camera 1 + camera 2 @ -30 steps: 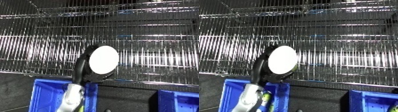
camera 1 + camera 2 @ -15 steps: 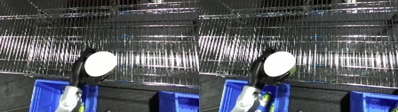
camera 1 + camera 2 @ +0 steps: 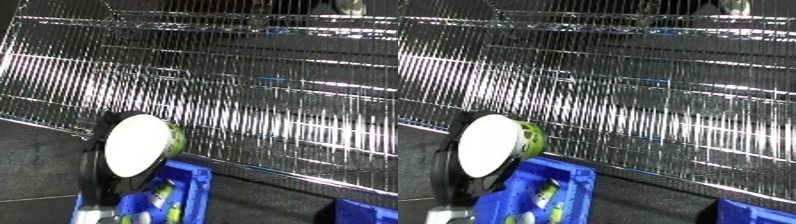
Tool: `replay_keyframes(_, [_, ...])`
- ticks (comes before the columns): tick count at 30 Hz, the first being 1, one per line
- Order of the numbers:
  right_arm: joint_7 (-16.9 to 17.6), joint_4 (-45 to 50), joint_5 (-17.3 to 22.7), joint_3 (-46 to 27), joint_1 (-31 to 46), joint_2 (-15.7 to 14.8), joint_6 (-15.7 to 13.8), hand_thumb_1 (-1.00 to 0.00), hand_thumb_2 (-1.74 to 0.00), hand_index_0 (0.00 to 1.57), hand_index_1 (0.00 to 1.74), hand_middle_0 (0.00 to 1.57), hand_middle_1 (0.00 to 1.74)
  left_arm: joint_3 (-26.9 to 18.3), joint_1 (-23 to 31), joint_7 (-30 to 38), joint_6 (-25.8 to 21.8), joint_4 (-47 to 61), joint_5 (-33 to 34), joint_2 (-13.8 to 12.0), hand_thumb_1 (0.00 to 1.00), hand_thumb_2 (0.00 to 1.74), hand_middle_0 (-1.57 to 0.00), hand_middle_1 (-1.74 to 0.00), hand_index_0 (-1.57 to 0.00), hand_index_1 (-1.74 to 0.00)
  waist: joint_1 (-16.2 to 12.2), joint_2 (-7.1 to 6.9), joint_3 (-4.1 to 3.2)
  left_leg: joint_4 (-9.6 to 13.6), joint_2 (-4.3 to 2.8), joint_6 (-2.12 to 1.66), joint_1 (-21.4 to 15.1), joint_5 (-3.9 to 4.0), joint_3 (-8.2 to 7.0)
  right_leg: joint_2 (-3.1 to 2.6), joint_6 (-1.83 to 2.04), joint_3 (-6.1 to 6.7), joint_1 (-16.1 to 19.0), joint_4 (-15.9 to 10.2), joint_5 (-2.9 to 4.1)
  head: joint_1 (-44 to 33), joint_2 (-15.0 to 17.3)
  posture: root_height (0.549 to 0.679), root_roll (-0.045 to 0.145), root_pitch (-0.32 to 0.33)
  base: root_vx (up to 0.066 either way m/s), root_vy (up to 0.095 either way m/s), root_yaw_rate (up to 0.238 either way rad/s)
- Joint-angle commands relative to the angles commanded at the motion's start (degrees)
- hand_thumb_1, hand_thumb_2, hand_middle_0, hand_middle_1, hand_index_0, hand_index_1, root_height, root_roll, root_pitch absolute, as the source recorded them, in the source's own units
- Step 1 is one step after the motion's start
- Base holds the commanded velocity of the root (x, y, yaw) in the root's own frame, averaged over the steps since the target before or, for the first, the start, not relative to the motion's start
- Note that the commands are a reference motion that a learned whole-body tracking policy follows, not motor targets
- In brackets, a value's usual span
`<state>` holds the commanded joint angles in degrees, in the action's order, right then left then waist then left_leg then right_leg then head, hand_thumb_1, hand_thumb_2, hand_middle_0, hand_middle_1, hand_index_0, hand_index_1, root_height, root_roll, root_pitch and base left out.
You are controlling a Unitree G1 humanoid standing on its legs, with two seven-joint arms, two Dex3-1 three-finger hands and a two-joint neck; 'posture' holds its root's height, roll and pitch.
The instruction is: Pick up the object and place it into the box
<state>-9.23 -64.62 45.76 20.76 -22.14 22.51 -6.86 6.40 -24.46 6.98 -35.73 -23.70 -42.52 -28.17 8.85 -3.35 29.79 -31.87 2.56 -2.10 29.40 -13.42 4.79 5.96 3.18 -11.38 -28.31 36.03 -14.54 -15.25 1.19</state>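
My left hand (image 3: pixel 92 174) comes up from the lower left and is curled round a green round container (image 3: pixel 176 139), whose flat white end (image 3: pixel 138 151) faces the camera. The container hangs tilted just above the far-left corner of a blue bin (image 3: pixel 193 174). Several small bottles (image 3: pixel 545 195) with green and white labels lie inside that bin. Most of the hand is hidden behind the container. My right hand shows in neither view.
A chrome wire shelf rack (image 3: pixel 266 100) fills the background right behind the bin. The corner of a second blue bin (image 3: pixel 753 214) shows at the lower right. Dark floor lies to the left of the rack.
The camera has tilted and shifted, so the rack now slants. My left hand with the container has dropped lower and left in the picture, closer to the blue bin.
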Motion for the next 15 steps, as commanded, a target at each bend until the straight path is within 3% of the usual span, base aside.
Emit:
replay_keyframes(8, [-0.43, -0.95, 1.87, -1.79, 1.25, 0.31, -0.49, 0.00, 0.00, 0.00, 0.00, 0.00, 0.00, -3.89, 5.99, 3.11, 0.78, -2.03, -4.22, 0.87, 1.00, 1.74, -1.57, -1.74, -1.57, -1.74, 1.91, 0.57, 0.00, 1.45, 0.81, -0.01, -1.26, 0.82, 1.07, 0.58, -0.21, -1.31, 2.05, -1.26, -0.29, -7.25, 1.95, 0.653, 0.040, 0.131, -0.025, -0.017, 0.120])
replay_keyframes(15, [-0.74, -2.12, 2.03, -2.08, 2.61, -1.54, -1.60, 0.00, 0.00, 0.00, 0.00, 0.00, 0.00, -6.22, 5.73, 2.57, 3.37, -14.11, -13.09, 1.01, 1.00, 1.74, -1.57, -1.74, -1.57, -1.74, 2.29, -0.75, 0.00, 2.00, 0.76, 0.19, -2.20, 1.02, 1.14, 0.74, -0.27, -2.01, 3.47, -1.07, -1.06, -18.99, 2.90, 0.653, 0.038, 0.118, 0.012, -0.028, 0.078])
